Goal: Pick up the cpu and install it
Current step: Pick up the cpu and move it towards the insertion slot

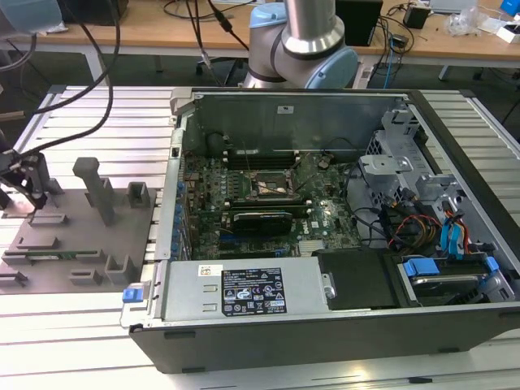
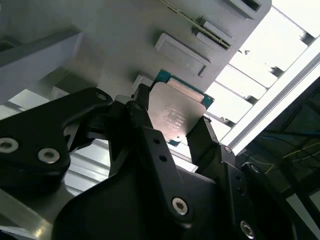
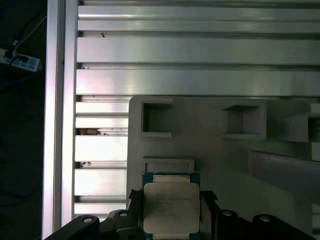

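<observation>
square cpu (image 2: 175,117), silver top, teal rim, held in gripper (image 2: 173,114)

Silver-topped, teal-edged cpu (image 3: 171,207); black jaws; matte grey fixture plate (image 3: 210,115); ribbed silvery table (image 3: 200,50)

Silver arm (image 1: 313,20) with pale-blue joint caps (image 1: 264,18); matte black fingers (image 2: 150,145) with silver screws (image 2: 179,204).

Exterior view looks down; both wrist views, apparently close, share the fixture (image 3: 210,155).
</observation>
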Robot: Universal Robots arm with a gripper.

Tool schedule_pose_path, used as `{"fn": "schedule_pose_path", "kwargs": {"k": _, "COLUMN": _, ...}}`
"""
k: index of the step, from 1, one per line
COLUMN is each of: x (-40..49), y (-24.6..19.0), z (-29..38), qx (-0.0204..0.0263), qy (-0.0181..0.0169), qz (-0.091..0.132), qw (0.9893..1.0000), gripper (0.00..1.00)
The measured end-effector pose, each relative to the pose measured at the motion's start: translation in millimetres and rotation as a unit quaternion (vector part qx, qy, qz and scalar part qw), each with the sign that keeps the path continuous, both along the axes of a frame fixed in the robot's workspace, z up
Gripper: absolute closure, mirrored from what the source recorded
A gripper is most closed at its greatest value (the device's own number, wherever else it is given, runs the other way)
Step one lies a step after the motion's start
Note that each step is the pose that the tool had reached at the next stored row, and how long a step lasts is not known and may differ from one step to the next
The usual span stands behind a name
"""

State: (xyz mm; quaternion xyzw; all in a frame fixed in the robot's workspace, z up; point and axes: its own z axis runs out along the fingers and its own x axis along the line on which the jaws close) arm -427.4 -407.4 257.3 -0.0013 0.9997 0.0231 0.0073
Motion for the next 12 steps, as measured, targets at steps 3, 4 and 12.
{"fn": "schedule_pose_path", "kwargs": {"k": 3, "x": 0.0, "y": 0.6, "z": 7.1, "qx": 0.0, "qy": -0.0001, "qz": 0.0, "qw": 1.0, "gripper": 0.45}}
{"fn": "schedule_pose_path", "kwargs": {"k": 4, "x": 0.0, "y": 0.7, "z": 8.8, "qx": 0.0, "qy": -0.0001, "qz": 0.0, "qw": 1.0, "gripper": 0.45}}
{"fn": "schedule_pose_path", "kwargs": {"k": 12, "x": -0.1, "y": 2.0, "z": 29.0, "qx": 0.0, "qy": 0.0, "qz": 0.0, "qw": 1.0, "gripper": 0.45}}
